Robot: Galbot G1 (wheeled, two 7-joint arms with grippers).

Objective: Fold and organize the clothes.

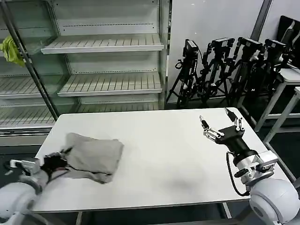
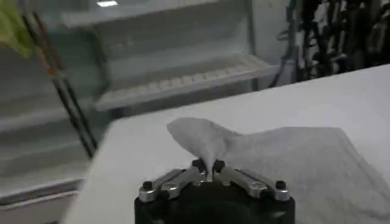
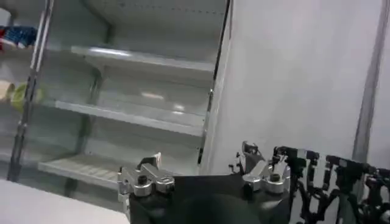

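- one grey t-shirt (image 1: 93, 157) lies on the robot's left part of the white table (image 1: 178, 159), still broad and only partly folded, its left side lifted mid-fold; edges look loose, so i judge the fold not yet done.
- no stack or second garment on the table; placing and organizing appear left to do.
- left gripper (image 2: 209, 168) sits at the shirt's near-left corner, fingers pinched together on a raised peak of the cloth.
- right gripper (image 1: 221, 123) hovers above the table's right side, well apart from the shirt, fingers spread, holding nothing.
- yellow-green rag (image 1: 11, 49) hangs on the shelving behind, untouched.
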